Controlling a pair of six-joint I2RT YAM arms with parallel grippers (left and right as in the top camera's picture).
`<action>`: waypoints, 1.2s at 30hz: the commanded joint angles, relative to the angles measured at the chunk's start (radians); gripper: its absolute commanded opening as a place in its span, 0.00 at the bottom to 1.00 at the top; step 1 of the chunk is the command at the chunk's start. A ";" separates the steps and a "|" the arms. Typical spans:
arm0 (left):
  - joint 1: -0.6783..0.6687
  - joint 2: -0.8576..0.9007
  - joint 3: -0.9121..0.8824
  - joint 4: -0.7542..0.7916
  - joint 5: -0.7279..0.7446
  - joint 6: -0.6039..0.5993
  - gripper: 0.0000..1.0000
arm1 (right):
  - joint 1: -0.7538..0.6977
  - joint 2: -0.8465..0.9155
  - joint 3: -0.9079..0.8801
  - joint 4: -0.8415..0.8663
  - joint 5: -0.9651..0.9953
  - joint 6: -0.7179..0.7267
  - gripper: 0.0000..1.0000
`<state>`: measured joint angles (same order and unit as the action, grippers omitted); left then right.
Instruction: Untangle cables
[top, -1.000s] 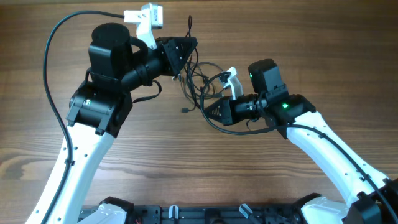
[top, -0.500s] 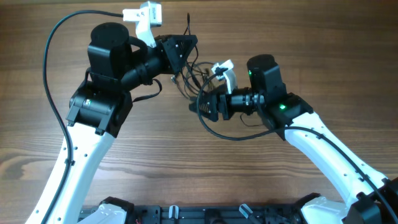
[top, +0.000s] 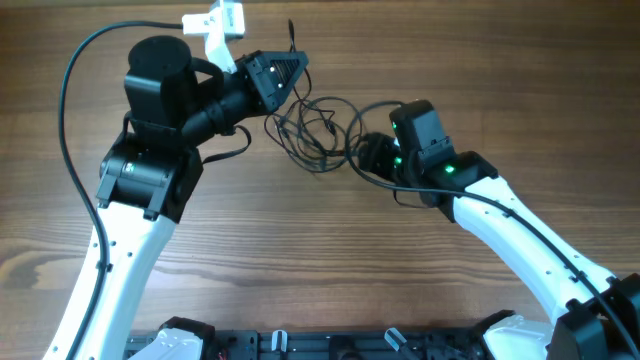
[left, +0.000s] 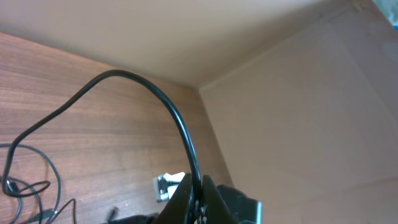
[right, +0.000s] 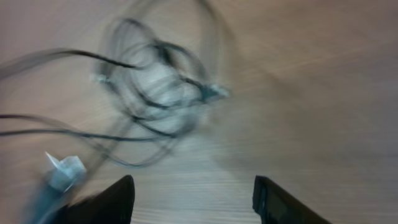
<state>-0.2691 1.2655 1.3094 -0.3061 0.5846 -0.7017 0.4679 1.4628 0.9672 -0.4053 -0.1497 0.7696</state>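
The cables (top: 316, 124) lie as a loose black tangle on the wooden table between the two arms. My left gripper (top: 281, 76) is shut on one strand; its short end pokes up past the fingers (top: 290, 28). In the left wrist view the pinched cable (left: 163, 101) arcs away from my left gripper (left: 198, 189) down to the table. My right gripper (top: 367, 152) sits at the tangle's right edge, largely hidden under its own wrist. In the right wrist view my right gripper (right: 193, 200) is open with bare wood between its fingers, and the blurred cables (right: 153, 81) lie ahead.
A thick black arm wire (top: 68, 110) loops left of the left arm. A brown board wall (left: 298, 93) rises behind the table's far edge. A dark rail (top: 330, 346) runs along the front edge. A white camera mount (left: 168, 185) shows near the left fingers.
My right gripper went from shut to open and swung down and right, beside the tangle. The left arm shifted slightly left, still holding its strand; the tangle spread out.
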 joint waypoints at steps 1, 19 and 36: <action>0.008 -0.008 0.010 -0.103 -0.114 0.073 0.04 | 0.002 -0.004 0.011 0.120 -0.394 -0.248 0.66; -0.177 0.154 0.010 -0.248 -0.047 0.084 0.04 | 0.002 -0.065 0.021 0.304 -0.653 -0.377 0.77; -0.142 0.154 0.010 -0.324 -0.006 0.083 0.04 | 0.002 -0.065 0.021 0.371 -0.375 -0.374 0.61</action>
<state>-0.4191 1.4174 1.3128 -0.6018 0.5407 -0.6300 0.4690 1.4086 0.9714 -0.0879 -0.5484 0.3958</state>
